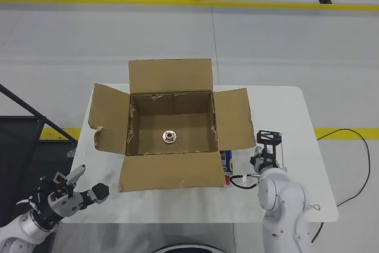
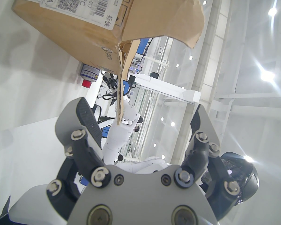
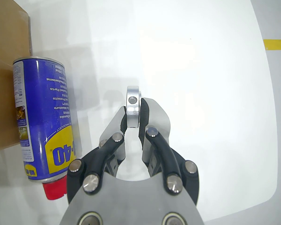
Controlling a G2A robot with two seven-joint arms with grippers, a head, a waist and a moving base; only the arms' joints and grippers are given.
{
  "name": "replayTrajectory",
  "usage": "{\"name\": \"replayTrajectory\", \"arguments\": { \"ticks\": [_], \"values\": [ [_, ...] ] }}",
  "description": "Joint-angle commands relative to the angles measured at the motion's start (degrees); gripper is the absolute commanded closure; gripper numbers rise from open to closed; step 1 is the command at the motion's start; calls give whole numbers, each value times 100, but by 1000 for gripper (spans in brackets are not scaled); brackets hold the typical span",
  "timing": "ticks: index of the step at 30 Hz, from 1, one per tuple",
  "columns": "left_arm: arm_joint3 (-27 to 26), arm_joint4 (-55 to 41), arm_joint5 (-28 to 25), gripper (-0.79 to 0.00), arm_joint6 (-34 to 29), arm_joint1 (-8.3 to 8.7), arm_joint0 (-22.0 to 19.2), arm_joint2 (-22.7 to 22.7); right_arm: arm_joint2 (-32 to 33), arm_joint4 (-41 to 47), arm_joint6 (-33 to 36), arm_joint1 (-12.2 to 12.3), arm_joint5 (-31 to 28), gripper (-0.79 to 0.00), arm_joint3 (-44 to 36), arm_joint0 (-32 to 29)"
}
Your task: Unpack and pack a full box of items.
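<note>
Between the pads of the right gripper (image 3: 134, 112), a metal collar (image 3: 132, 101) is sitting pinched on edge over the table (image 3: 189, 47); just beside, toward the box (image 3: 7, 71), the spray can (image 3: 43, 122) is lying lengthwise along the fingers. The left gripper (image 2: 141, 108) is hanging spread, well apart.

Bright overhead light, flaring ceiling lamps (image 2: 272, 12), soft shadows on white table (image 3: 178, 36)

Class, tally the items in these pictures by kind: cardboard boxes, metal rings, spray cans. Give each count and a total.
Cardboard boxes: 1
Metal rings: 2, one ring inside the box, one ring in the right end effector
Spray cans: 1
Total: 4
</note>
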Motion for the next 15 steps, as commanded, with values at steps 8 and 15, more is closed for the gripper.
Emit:
{"name": "replayTrajectory", "arguments": {
  "ticks": [8,15],
  "values": [
    [0,0,0,-785,0,0,0,0,96,-41,-206,42,194,0,544,293],
    [0,0,0,-785,0,0,0,0,68,0,-223,66,249,0,692,350]
  ]
}}
